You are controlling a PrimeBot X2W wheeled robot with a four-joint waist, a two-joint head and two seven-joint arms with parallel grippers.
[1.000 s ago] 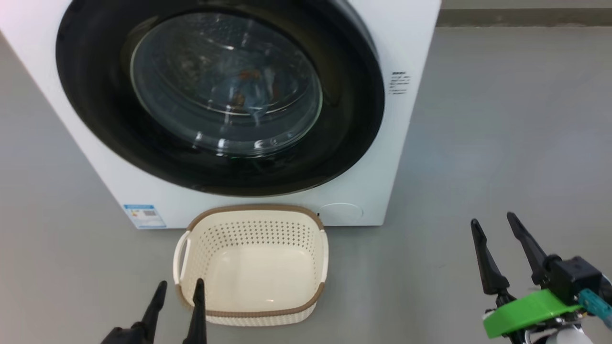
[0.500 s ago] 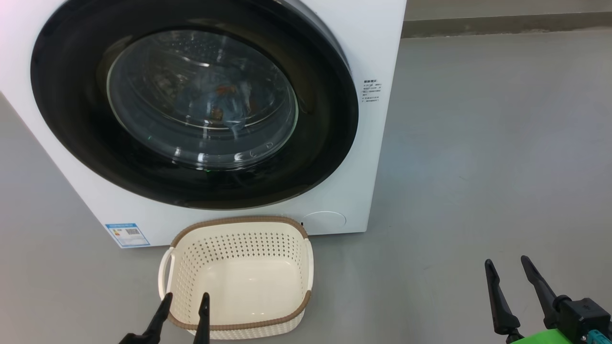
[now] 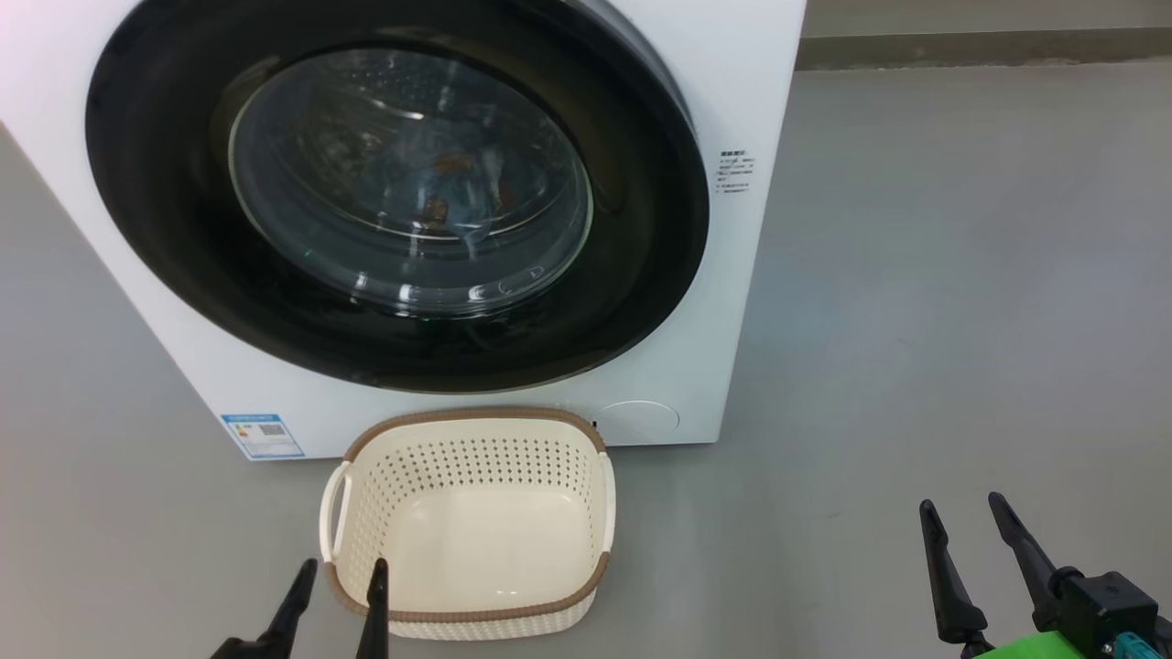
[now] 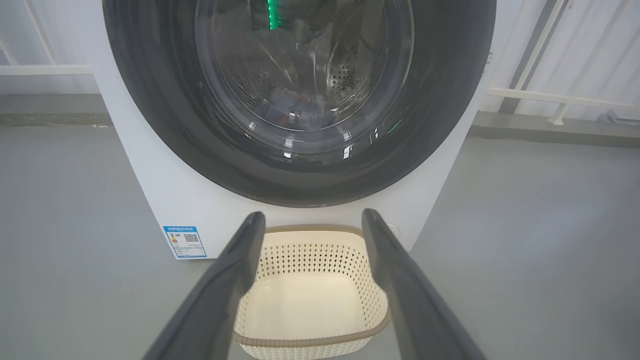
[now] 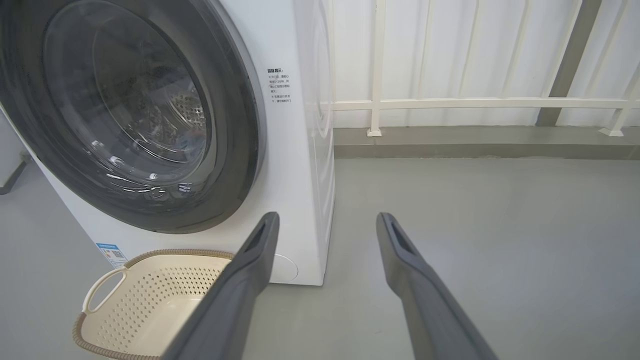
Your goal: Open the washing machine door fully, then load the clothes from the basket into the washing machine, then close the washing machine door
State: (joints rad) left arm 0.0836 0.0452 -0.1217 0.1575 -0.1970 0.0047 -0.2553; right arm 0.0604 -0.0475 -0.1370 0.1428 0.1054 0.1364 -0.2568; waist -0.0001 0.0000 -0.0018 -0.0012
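The white washing machine (image 3: 732, 302) stands ahead with its round black-ringed door (image 3: 183, 247) shut flat against the front. Through the glass bowl, blue clothes (image 3: 439, 188) with orange-brown spots lie in the drum; they also show dimly as clothes (image 4: 295, 112) in the left wrist view. The cream basket (image 3: 472, 526) sits on the floor before the machine, nothing in it. My left gripper (image 3: 341, 569) is open at the basket's near left rim. My right gripper (image 3: 961, 506) is open over bare floor, well to the right.
Grey floor (image 3: 961, 275) spreads to the right of the machine. A white railing (image 5: 475, 103) and a low grey kerb run behind it. A small blue label (image 3: 263, 436) sits at the machine's lower left corner.
The head camera has shifted, so the whole scene slid left and down, then slightly back right. Both grippers sit lower in the view than a second ago. Door and basket have not moved.
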